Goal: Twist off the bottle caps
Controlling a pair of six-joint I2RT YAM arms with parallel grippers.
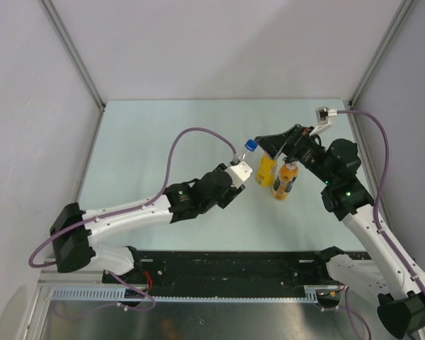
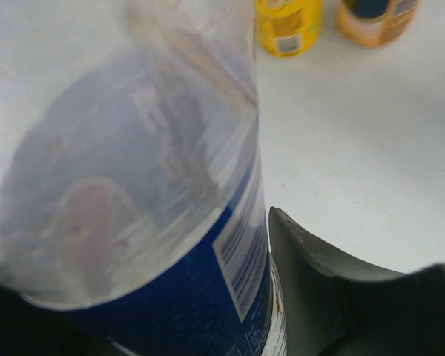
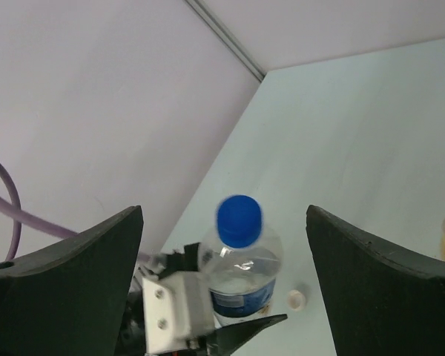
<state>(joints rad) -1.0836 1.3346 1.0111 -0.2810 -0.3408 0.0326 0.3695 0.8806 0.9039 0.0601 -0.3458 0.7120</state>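
Pale tabletop (image 1: pixel 163 127). Left gripper (image 1: pixel 242 168) clamped water bottle (image 3: pixel 241 274); right gripper (image 3: pixel 223 222) gaped empty, probably next closing on blue cap (image 3: pixel 239 220).

The left arm (image 1: pixel 120 216) and right arm (image 1: pixel 375 234) have white links and black joint housings with small green lights (image 1: pixel 348 191). A purple cable (image 1: pixel 198 131) runs to each wrist's white camera block (image 1: pixel 241 171).
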